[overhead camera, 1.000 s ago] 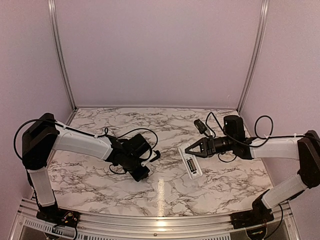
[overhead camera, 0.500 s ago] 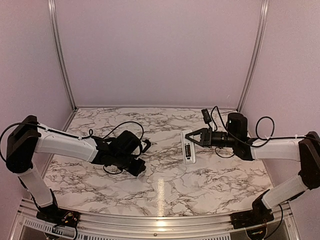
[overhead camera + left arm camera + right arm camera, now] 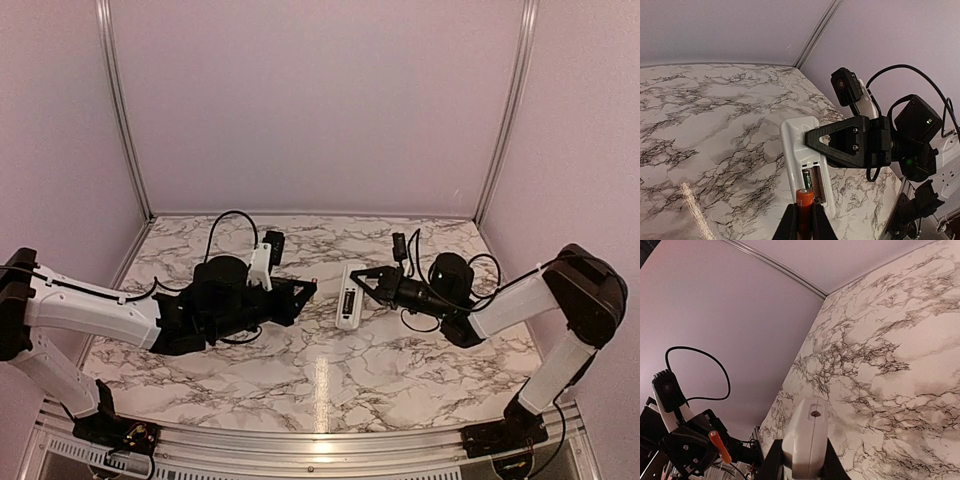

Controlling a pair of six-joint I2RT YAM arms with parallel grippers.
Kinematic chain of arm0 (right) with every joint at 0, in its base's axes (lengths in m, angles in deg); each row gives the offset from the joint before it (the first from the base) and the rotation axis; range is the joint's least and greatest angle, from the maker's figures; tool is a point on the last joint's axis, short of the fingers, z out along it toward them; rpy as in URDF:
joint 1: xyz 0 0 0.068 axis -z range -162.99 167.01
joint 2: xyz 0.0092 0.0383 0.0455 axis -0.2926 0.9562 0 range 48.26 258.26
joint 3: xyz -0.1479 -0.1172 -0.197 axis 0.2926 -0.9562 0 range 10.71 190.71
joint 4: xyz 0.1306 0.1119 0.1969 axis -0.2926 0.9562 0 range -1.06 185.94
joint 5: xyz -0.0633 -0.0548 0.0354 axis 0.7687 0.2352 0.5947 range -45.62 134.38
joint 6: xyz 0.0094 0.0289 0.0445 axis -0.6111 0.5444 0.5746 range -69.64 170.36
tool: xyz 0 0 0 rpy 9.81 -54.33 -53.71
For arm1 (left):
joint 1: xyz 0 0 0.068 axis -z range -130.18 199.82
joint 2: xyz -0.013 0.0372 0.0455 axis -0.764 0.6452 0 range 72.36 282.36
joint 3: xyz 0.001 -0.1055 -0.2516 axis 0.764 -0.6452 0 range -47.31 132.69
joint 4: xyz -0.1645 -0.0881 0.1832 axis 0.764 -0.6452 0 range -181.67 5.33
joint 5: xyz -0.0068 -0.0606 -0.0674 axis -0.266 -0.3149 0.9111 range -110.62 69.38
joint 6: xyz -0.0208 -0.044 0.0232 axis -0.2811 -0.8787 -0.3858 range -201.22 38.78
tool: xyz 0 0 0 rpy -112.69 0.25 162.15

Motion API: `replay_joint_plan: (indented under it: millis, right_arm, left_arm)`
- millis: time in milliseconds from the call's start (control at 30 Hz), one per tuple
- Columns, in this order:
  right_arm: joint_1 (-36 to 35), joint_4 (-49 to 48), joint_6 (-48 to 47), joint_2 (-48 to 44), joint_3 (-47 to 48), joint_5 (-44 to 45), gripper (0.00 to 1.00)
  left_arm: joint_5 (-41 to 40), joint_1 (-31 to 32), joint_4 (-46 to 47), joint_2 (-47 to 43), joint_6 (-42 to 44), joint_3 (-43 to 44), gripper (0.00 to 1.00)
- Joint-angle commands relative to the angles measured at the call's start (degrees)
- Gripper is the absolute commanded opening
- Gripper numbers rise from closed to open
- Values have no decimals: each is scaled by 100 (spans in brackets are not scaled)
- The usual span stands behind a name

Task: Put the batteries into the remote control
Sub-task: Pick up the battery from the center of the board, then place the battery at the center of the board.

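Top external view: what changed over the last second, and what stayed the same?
The left claw, gripping a red battery, swung away from the near edge and rightward toward the centre. The right claw carried the remote control leftward to meet it. Both claws stayed shut.

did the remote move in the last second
Yes. The remote, gripped in the right claw, has gone left and farther back, away from the right corner rail, and is now nearly in line with the glare streak.
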Motion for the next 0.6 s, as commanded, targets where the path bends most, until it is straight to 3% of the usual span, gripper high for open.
replay_joint_plan:
  millis: [0,67,167,367,567]
  right_arm:
    - [-215,-1107,521,228,32,359,0]
    - [-245,-1277,572,347,85,242,0]
    - [-251,-1408,597,399,57,129,0]
    - [-225,-498,37,-118,19,241,0]
    - [-170,191,-351,-502,96,311,0]
  left_arm:
    - [-262,177,782,333,83,117,0]
    - [-193,196,464,428,238,303,0]
    - [-756,126,-174,338,189,400,0]
    - [-1121,-324,-2757,863,46,1136,0]
    - [-883,-379,-4067,1560,-109,1485,0]
